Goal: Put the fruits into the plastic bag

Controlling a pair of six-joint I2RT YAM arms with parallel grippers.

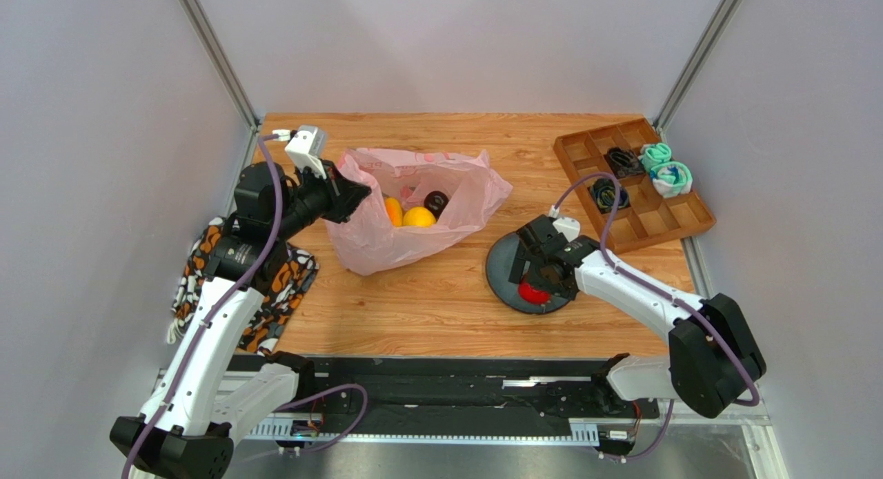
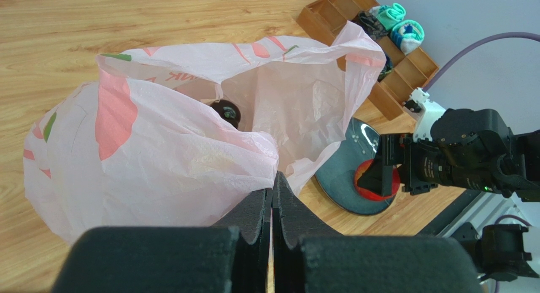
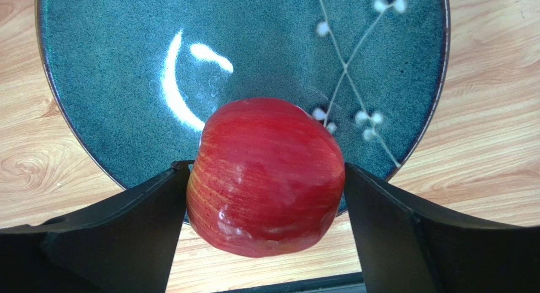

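Left hand (image 2: pixel 272 207): pinched closed on plastic bag (image 2: pixel 158 147) rim.
Right hand (image 3: pixel 266 185): closing on red apple (image 3: pixel 266 160) between both fingers, over dark plate (image 3: pixel 114 52) edge.

Only txt: partial red letters (image 2: pixel 176 77), approx "NK", on plastic bag (image 2: pixel 158 150); rest unreadable.

Dark plate (image 1: pixel 501 268) right of centre; wooden divided tray (image 1: pixel 663 223) far right, teal bundles (image 1: pixel 664 166), black bundles (image 1: pixel 622 160) inside; patterned cloth (image 1: pixel 286 283) left edge.
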